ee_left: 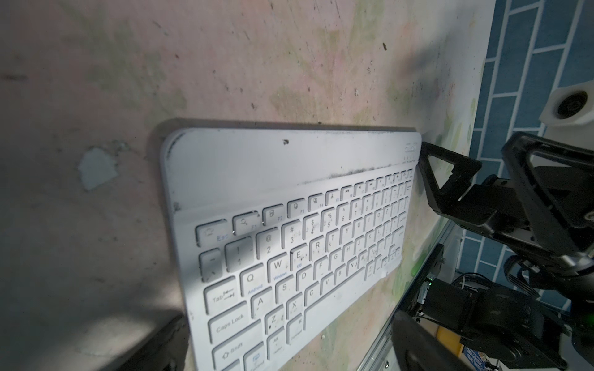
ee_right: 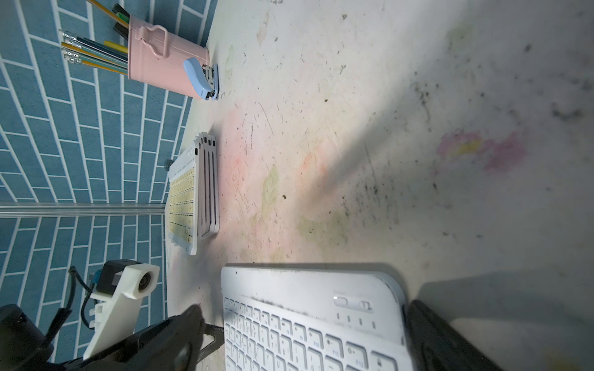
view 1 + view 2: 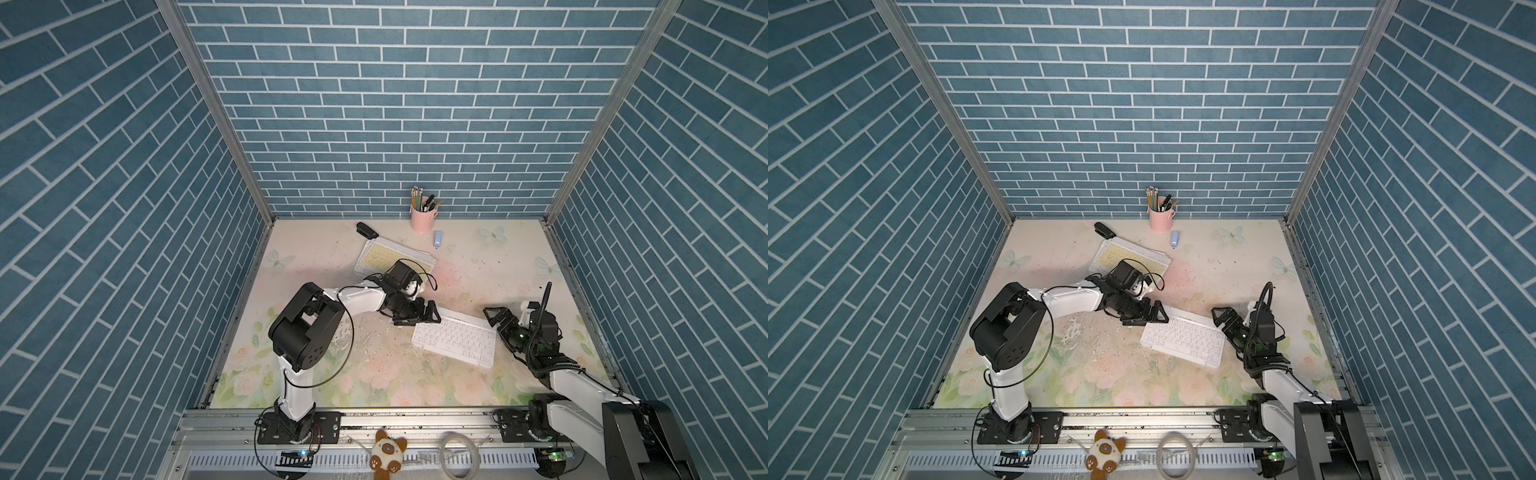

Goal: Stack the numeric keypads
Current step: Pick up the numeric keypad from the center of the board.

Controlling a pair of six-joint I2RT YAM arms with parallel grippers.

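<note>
At the back lies the stack of keypads [image 3: 384,253], yellow keys on top, while nearer the front the left gripper [image 3: 419,318] stands spread and empty at one end of the white keypad [image 3: 455,340], which lies flat on the table [image 3: 332,374], the right gripper [image 3: 498,322] wide open and empty at the other.

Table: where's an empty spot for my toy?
Free: the front strip between the white keypad and the metal rail; far right corner past the blue stapler. Crowded: around the white keypad, between left gripper and right gripper, and the back, with keypad stack, black stapler, pencil cup.
</note>
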